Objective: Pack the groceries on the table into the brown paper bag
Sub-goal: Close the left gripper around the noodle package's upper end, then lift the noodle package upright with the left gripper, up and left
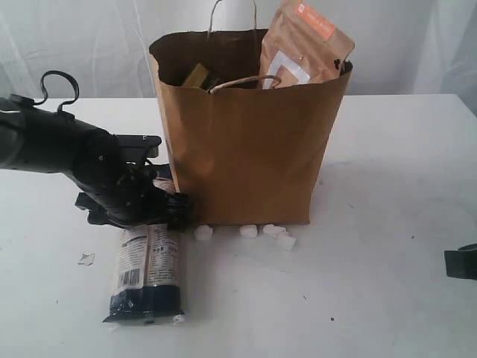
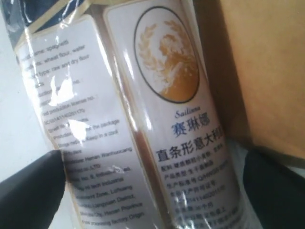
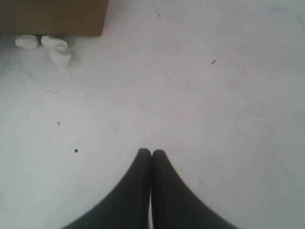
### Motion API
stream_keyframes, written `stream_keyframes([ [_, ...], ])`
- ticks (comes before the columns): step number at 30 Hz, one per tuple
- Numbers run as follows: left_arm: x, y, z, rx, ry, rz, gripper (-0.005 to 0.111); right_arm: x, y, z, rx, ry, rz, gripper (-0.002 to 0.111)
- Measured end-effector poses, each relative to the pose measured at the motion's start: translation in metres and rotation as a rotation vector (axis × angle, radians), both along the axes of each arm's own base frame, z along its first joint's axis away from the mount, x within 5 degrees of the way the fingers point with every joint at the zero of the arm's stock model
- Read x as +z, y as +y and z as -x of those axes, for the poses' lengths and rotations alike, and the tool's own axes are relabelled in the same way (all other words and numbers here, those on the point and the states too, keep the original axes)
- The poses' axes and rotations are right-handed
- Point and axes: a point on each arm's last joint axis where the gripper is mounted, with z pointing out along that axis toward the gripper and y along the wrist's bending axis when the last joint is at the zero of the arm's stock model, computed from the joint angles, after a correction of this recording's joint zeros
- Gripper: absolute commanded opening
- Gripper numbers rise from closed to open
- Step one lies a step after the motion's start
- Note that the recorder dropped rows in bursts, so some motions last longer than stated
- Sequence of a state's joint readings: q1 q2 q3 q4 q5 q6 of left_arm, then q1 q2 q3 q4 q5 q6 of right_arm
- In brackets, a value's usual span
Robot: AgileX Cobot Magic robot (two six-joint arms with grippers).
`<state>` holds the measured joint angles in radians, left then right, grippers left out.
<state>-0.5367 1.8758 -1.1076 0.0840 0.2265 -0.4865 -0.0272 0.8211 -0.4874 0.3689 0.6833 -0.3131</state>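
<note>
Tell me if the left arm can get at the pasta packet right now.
Probably yes. The left end effector is open over the pasta packet, its fingers on either side, nothing between them and it. The brown paper bag stands close beside but does not cover it.

Small white lumps (image 1: 248,231) clustered in row; tiny pale scrap (image 1: 87,259) well apart; white drape (image 1: 74,45) behind.

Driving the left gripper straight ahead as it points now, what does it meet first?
Most likely the pasta packet, lying ahead between the open jaws of the left gripper; depth is unclear.
</note>
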Motion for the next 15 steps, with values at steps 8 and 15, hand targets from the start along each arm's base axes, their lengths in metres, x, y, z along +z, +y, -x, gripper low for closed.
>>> stream_keyframes([
  [8,-0.0024,0.0000,-0.0007,0.015,0.004,0.001,0.105,-0.0001,0.0000,0.0001,0.001,0.002,0.000,0.000],
  [15,-0.0038,-0.0001,-0.0016,0.061,0.009,0.018,0.096,-0.0001,0.0001,0.0002,0.001,0.002,0.000,0.000],
])
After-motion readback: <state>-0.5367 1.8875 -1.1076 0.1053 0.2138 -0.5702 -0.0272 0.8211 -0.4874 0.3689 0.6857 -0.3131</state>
